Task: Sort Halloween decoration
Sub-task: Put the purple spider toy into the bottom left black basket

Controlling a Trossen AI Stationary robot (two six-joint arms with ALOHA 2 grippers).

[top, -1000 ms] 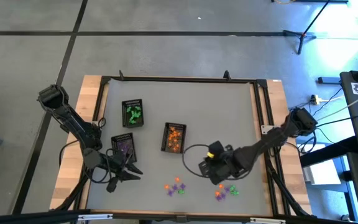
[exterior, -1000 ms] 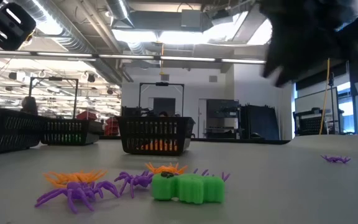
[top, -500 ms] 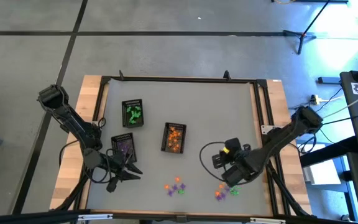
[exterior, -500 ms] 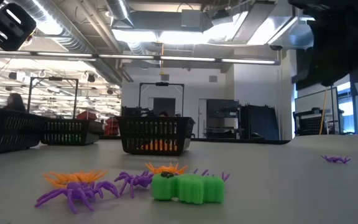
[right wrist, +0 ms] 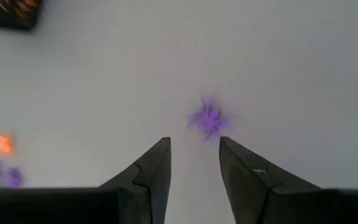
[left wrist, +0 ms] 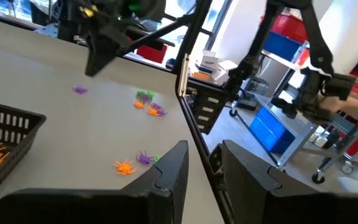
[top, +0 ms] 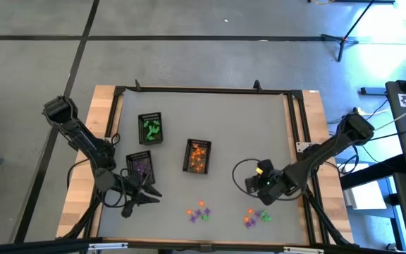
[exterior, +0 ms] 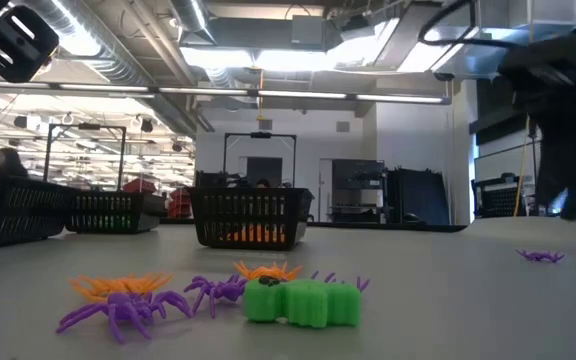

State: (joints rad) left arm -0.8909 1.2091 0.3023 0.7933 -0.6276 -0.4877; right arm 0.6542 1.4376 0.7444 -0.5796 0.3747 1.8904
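Fingers of the right gripper [right wrist: 193, 163] are standing narrowly apart and empty just short of a lone purple spider [right wrist: 208, 118]; centring it in the gap before closing looks wise. Other trinkets [top: 199, 211] are lying near the desk's [top: 259, 127] front edge. Left gripper [top: 141, 197] is waiting, slightly parted, beside the purple tray [top: 140, 165], leaving open room between
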